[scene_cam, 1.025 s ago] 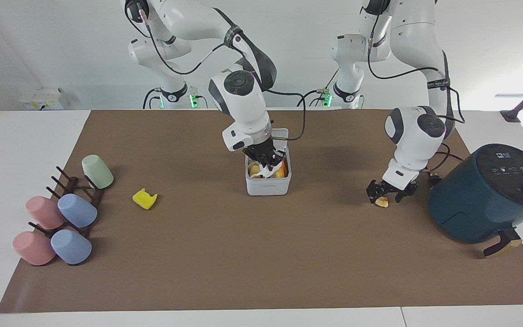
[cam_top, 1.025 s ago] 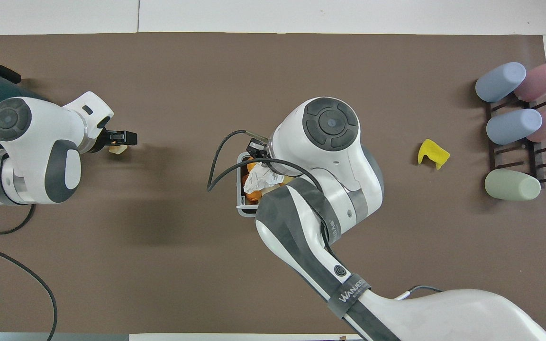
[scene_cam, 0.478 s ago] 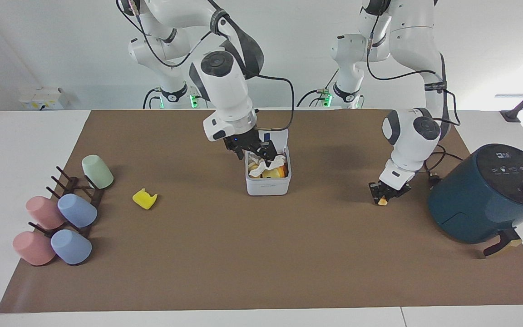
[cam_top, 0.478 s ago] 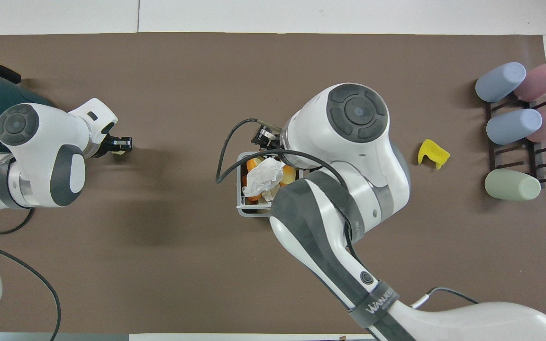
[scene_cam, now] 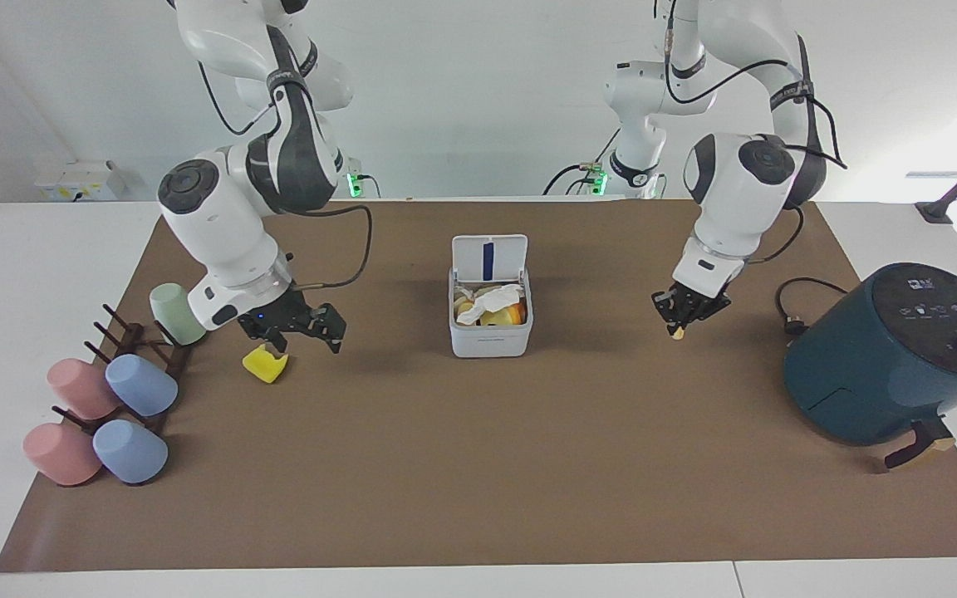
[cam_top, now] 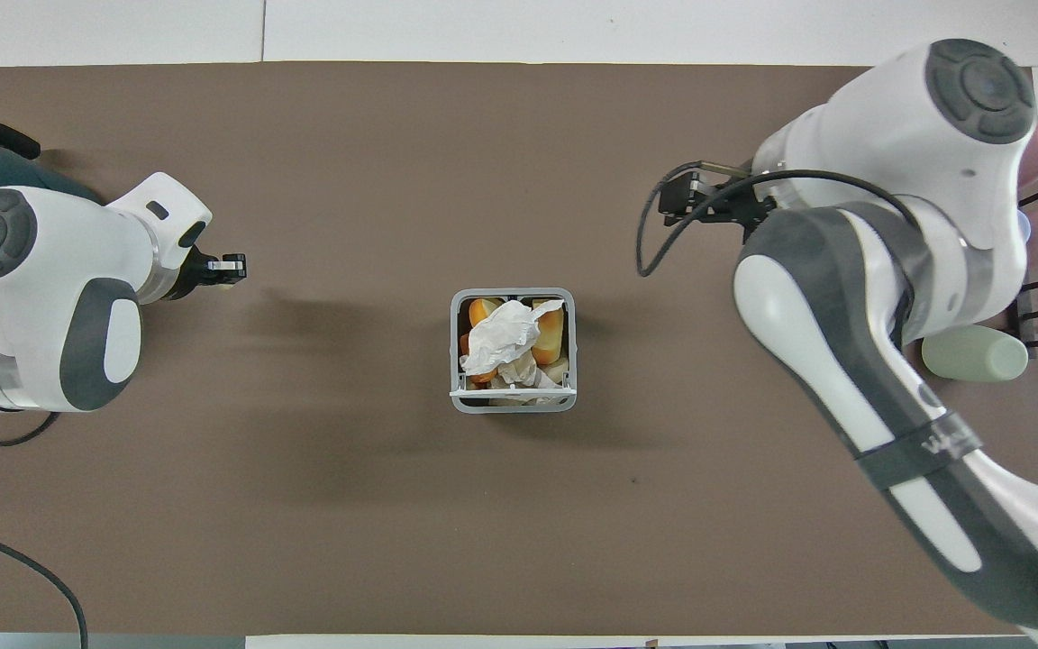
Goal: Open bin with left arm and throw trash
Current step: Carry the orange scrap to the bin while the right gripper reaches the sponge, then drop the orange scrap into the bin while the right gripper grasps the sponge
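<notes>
The white bin (scene_cam: pixel 491 339) stands mid-table with its lid (scene_cam: pixel 489 253) up; it also shows in the overhead view (cam_top: pixel 514 404). The crumpled white tissue (scene_cam: pixel 491 301) lies in it on orange and yellow scraps, and shows from above too (cam_top: pixel 501 335). My right gripper (scene_cam: pixel 306 336) is open, high over the mat, not yet over the yellow notched chunk (scene_cam: pixel 265 365). From above, my right arm hides the chunk and the right gripper (cam_top: pixel 674 196) shows. My left gripper (scene_cam: pixel 682 311) is shut on the tan crumb (scene_cam: pixel 677 334), held above the mat between the bin and the appliance; it also shows from above (cam_top: pixel 226 268).
A dark-teal round appliance (scene_cam: pixel 894 353) stands at the left arm's end with its cable (scene_cam: pixel 798 303) on the mat. A dark rack with several pastel cups (scene_cam: pixel 113 390) stands at the right arm's end, close to the yellow chunk.
My right gripper let go of the tissue in the bin and swung toward the yellow chunk. My left gripper shut on the tan crumb and lifted it off the mat.
</notes>
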